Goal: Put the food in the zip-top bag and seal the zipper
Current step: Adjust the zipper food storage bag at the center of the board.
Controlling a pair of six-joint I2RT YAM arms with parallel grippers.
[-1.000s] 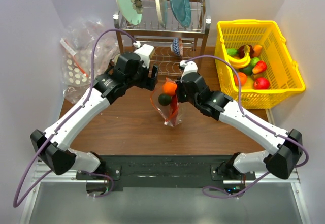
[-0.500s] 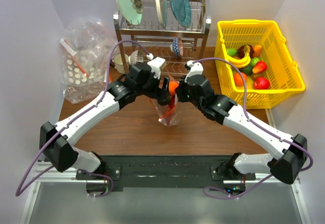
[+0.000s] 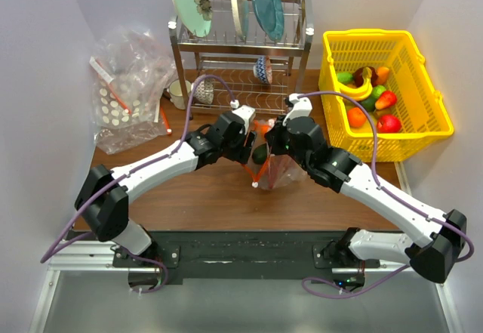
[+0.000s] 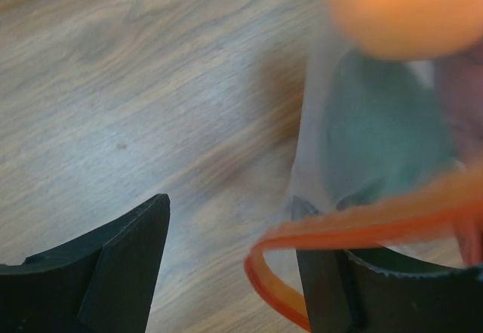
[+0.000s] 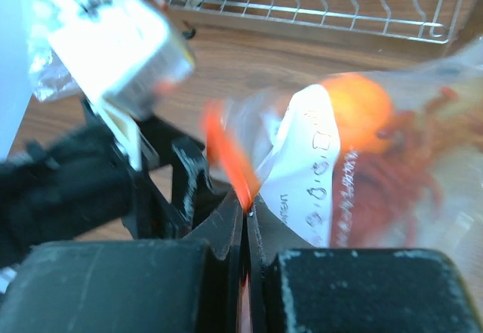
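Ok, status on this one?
Right gripper shut on zipper. Left gripper open, at bag mouth. Orange, green fruit, lobster inside; unsealed. Nothing blocking.

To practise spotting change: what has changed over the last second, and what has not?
The left gripper swung right to the mouth of the zip-top bag, open. The bag shifted right with the right gripper. Unchanged: right gripper shut on the bag's top edge; yellow basket, dish rack.
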